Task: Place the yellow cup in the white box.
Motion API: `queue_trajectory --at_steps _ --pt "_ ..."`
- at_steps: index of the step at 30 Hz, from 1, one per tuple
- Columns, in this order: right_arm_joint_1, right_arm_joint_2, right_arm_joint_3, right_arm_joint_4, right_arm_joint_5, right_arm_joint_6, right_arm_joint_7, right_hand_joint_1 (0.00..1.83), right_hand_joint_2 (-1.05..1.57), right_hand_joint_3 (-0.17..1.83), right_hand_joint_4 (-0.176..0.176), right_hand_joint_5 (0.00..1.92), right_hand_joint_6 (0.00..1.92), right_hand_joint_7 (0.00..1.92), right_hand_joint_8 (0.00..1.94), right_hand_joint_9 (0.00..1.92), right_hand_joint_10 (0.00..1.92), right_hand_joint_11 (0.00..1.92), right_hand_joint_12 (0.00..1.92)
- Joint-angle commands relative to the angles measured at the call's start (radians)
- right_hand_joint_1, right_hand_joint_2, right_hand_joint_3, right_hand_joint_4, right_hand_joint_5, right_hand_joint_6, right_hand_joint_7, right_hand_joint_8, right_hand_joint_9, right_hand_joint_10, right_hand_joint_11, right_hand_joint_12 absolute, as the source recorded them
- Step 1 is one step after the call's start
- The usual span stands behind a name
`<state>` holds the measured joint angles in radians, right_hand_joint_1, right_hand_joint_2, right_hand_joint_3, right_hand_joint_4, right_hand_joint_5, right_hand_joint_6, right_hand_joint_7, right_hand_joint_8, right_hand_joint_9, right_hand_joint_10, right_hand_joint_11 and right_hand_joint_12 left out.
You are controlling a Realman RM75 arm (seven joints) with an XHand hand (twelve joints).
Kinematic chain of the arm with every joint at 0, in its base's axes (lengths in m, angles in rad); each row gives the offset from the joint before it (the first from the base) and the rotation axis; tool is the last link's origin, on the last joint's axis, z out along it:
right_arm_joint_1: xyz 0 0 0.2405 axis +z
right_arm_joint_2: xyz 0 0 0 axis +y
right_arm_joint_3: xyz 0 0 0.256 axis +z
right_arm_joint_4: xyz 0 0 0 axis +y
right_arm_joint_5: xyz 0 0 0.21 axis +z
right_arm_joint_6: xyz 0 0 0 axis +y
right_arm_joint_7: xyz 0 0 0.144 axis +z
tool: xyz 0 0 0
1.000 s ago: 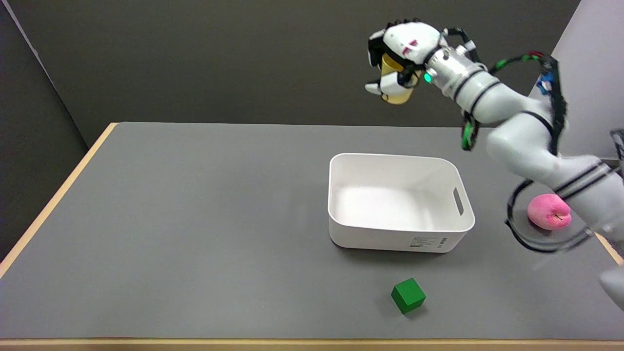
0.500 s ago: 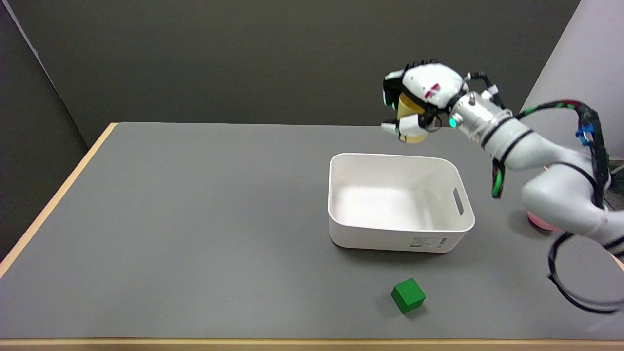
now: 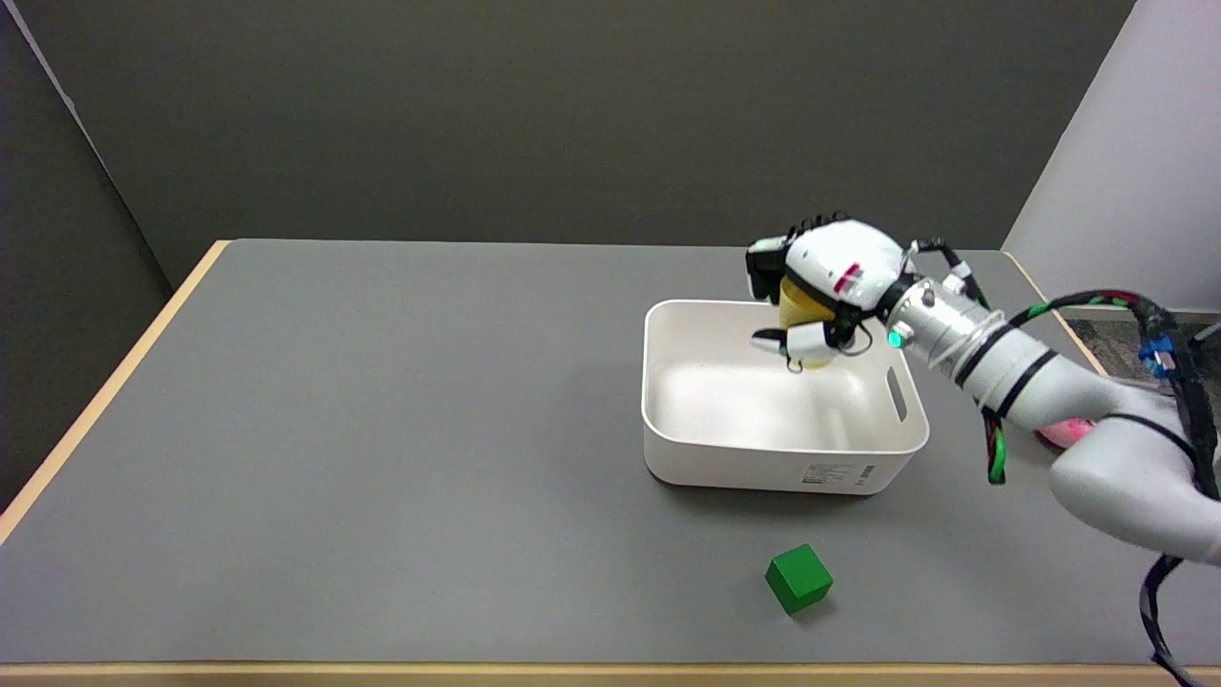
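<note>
The right hand [image 3: 822,291] has its fingers wrapped around the yellow cup [image 3: 799,315], grasping it from the side so that only a strip of yellow shows between the white and black fingers. The cup hangs in the air over the far part of the white box [image 3: 668,420], level with its rim or a little inside it; I cannot tell whether its bottom touches the box floor, though it looks clear of it. The white arm [image 3: 1011,386] reaches in from the lower right, crossing above the box's right wall, where an oval handle slot is cut. A small green light glows at the wrist, and black cables with red and green wrapping loop along the arm. The box sits on the grey table [image 3: 382,429], right of centre, with a small label on its near wall. A green block [image 3: 798,578] lies on the table in front of the box, well apart from it. A bit of something pink [image 3: 1066,433] peeks out from under the arm, to the right of the box.
</note>
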<state>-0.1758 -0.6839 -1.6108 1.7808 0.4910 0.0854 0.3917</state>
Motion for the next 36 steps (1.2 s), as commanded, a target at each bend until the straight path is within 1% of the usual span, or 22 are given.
queue_trajectory --at_steps 1,6,8,9,10,12,13,15,17,19,21,23,25,26,27,29,30,32,36 --pt "-0.053 -0.013 -0.065 -0.082 0.014 0.093 -0.073 1.35 1.09 0.26 -0.147 0.62 1.48 0.86 1.25 0.81 1.46 0.82 1.73" --pt "-0.007 -0.045 -0.103 -0.161 0.020 0.101 -0.073 1.35 1.09 0.26 -0.149 0.62 1.48 0.86 1.25 0.81 1.45 0.82 1.73" --pt "0.004 -0.062 -0.105 -0.177 0.026 0.100 -0.073 1.34 1.12 0.22 -0.126 0.61 1.50 0.82 1.26 0.81 1.46 0.77 1.72" --pt "0.008 -0.066 -0.105 -0.179 0.027 0.100 -0.073 1.27 1.14 0.20 -0.092 0.60 1.52 0.82 1.28 0.81 1.40 0.74 1.72" --pt "0.014 -0.074 -0.105 -0.183 0.027 0.096 -0.073 1.17 1.17 0.19 -0.051 0.60 1.55 0.83 1.30 0.81 1.32 0.70 1.71" --pt "0.022 -0.084 -0.105 -0.193 0.027 0.095 -0.073 0.91 0.86 0.79 0.063 0.39 1.12 0.64 0.84 0.61 1.18 0.55 1.62" --pt "0.026 -0.089 -0.107 -0.196 0.027 0.095 -0.073 0.83 0.78 0.93 0.086 0.33 0.96 0.54 0.67 0.53 1.10 0.48 1.58" --pt "0.029 -0.096 -0.112 -0.204 0.027 0.098 -0.071 0.77 0.74 0.95 0.082 0.29 0.77 0.42 0.49 0.41 0.95 0.37 1.50" --pt "0.036 -0.104 -0.119 -0.215 0.027 0.101 -0.065 0.66 0.69 0.97 0.088 0.25 0.50 0.29 0.36 0.26 0.74 0.21 1.33" --pt "0.039 -0.113 -0.123 -0.221 0.027 0.102 -0.065 0.57 0.65 1.01 0.096 0.21 0.48 0.21 0.33 0.18 0.66 0.16 1.23" --pt "0.041 -0.121 -0.125 -0.221 0.027 0.104 -0.065 0.51 0.64 0.92 0.110 0.19 0.41 0.11 0.24 0.07 0.54 0.02 1.15" --pt "0.041 -0.129 -0.125 -0.220 0.027 0.120 -0.065 0.44 0.59 0.97 0.124 0.13 0.44 0.08 0.18 0.03 0.49 0.00 1.08" --pt "0.041 -0.136 -0.120 -0.216 0.043 0.141 -0.065 0.38 0.55 0.95 0.123 0.09 0.43 0.01 0.13 0.00 0.37 0.00 1.02" --pt "0.043 -0.139 -0.118 -0.216 0.058 0.151 -0.065 0.38 0.56 0.96 0.119 0.07 0.43 0.01 0.11 0.00 0.34 0.00 0.99" --pt "0.043 -0.143 -0.117 -0.212 0.100 0.176 -0.065 0.38 0.57 0.97 0.114 0.06 0.42 0.00 0.09 0.01 0.31 0.00 0.96" --pt "0.046 -0.144 -0.116 -0.203 0.185 0.224 -0.065 0.36 0.56 0.93 0.106 0.04 0.32 0.00 0.01 0.00 0.20 0.00 0.89" --pt "0.047 -0.144 -0.116 -0.195 0.237 0.251 -0.065 0.35 0.56 0.93 0.104 0.04 0.30 0.00 0.00 0.00 0.18 0.00 0.86" --pt "0.048 -0.143 -0.114 -0.175 0.286 0.308 -0.065 0.33 0.56 0.93 0.099 0.03 0.27 0.00 0.00 0.00 0.15 0.00 0.81" --pt "0.048 -0.141 -0.092 -0.103 0.304 0.413 -0.065 0.27 0.55 0.94 0.091 0.03 0.23 0.00 0.00 0.00 0.12 0.00 0.74"
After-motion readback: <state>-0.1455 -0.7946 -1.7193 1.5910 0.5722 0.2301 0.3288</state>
